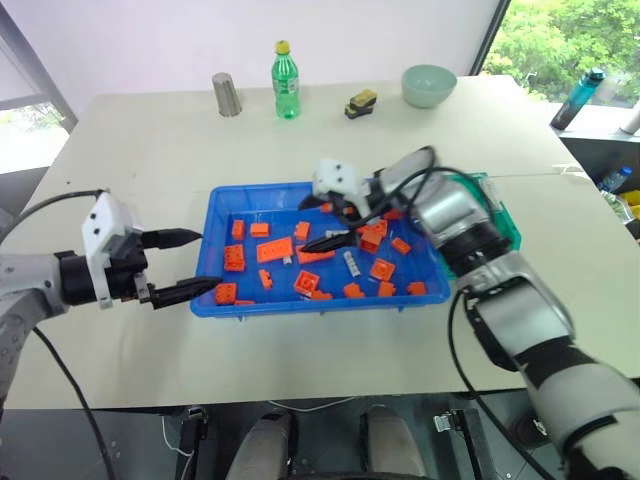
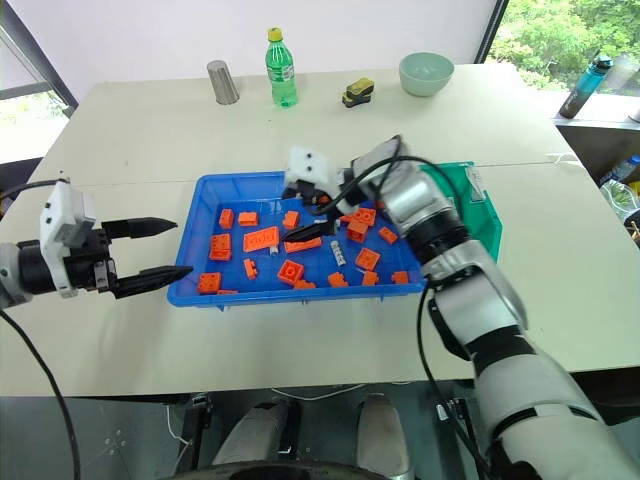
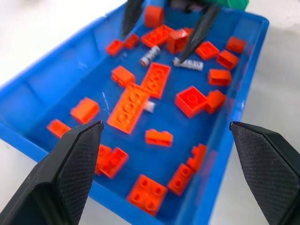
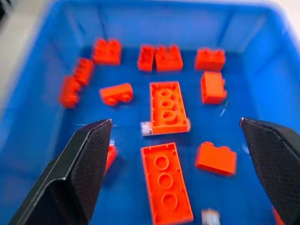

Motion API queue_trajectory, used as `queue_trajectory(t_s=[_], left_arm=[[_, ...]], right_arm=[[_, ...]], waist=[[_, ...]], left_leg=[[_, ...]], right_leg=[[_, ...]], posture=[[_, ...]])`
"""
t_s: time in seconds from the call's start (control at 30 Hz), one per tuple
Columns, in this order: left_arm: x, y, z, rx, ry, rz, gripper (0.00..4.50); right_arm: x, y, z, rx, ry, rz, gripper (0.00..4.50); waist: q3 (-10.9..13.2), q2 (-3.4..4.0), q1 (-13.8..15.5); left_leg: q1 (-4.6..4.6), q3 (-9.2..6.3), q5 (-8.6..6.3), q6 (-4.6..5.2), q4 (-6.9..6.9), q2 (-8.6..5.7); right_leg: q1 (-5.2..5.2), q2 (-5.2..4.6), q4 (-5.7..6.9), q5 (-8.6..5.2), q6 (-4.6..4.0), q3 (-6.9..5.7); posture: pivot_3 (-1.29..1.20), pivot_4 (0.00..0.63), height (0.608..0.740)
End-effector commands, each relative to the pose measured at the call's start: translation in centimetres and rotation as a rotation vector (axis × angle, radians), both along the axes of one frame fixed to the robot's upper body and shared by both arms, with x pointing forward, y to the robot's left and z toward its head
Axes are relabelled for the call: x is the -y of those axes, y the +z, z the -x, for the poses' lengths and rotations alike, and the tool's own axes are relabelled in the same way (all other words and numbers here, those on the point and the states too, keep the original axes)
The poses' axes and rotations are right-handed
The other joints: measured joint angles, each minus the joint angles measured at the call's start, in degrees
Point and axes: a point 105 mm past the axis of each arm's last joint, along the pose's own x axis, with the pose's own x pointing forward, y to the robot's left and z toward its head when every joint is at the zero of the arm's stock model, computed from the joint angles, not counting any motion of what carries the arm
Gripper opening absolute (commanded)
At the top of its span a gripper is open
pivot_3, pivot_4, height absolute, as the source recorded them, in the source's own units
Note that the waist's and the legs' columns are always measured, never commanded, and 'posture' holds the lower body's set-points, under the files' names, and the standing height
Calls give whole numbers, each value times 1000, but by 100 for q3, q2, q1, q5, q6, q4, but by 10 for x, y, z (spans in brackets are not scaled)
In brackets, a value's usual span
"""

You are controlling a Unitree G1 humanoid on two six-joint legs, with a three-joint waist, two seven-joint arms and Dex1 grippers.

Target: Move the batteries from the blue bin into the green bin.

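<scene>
A pale table (image 1: 150, 150) carries the blue bin (image 1: 222, 205), which is strewn with orange bricks (image 1: 272, 250); the green bin (image 2: 482, 215) touches its right end. The right gripper (image 1: 338, 225) hangs over the tray's middle, jaws spread wide and empty. The left gripper (image 1: 185, 265) waits at the tray's left rim, equally wide and empty. Among the bricks lie the batteries (image 3: 149, 55), small silver cylinders.

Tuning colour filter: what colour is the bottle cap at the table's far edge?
Yellow, on the green bottle; the left eye view shows it best.
</scene>
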Motion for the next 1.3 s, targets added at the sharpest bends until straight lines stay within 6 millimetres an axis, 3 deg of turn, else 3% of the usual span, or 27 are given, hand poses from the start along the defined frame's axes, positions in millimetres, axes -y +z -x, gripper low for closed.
queue_trajectory(t_s=[0.03,0.2,0.4,0.43,0.5,0.67,0.7,0.9,1.13,1.3], left_arm=[[-2,14,5,63,32,9,4500],[-4,12,10,58,64,18,4500],[-5,14,11,64,82,14,4500],[-5,14,10,66,82,14,4500],[-4,15,9,68,83,15,4500],[-3,15,5,71,78,15,4500],[-3,15,4,73,76,15,4500],[-1,17,-4,85,64,20,4500],[4,16,-10,95,46,31,4500],[12,14,-12,97,26,46,4500]], right_arm=[[-16,7,-4,47,18,-5,4474],[-30,-9,-9,41,-14,1,4474],[-36,-14,-11,20,-36,-22,4474],[-36,-15,-11,18,-35,-24,4091],[-36,-14,-10,11,-32,-35,3752],[-40,-6,-7,-19,-19,-78,1231],[-40,-5,-7,-21,-20,-87,1137],[-46,-2,-8,-1,-31,-104,1137],[-72,2,-18,76,-168,-184,1137],[-86,7,-17,115,-196,-214,3515]], waist=[[0,0,-11],[0,1,-20],[1,1,-27],[1,1,-28],[1,2,-40],[1,2,-82],[1,2,-96],[1,2,-174],[1,2,-226],[1,2,-270]], left_leg=[[0,1,0,0,-1,0],[1,-1,0,-1,-2,0],[1,-3,1,-2,-3,0],[1,-3,1,-2,-2,0],[1,-3,1,-2,-2,0],[1,-4,1,-3,-5,0],[1,-5,2,-3,-5,1],[1,-10,2,-5,-8,1],[1,-10,4,-7,-10,2],[1,-19,4,-8,-11,0]], right_leg=[[0,0,-1,0,0,0],[0,1,0,0,0,0],[0,2,0,0,0,0],[1,2,0,0,0,0],[0,2,0,0,0,0],[-2,3,1,0,0,0],[-1,4,1,0,0,0],[-1,5,2,0,0,-1],[-9,7,14,0,0,-1],[-5,7,17,0,0,0]], posture=[[0,150,727],[0,150,727],[0,150,727],[0,150,727],[0,150,727],[0,150,727],[0,150,727],[0,150,727],[0,150,727],[0,150,727]])
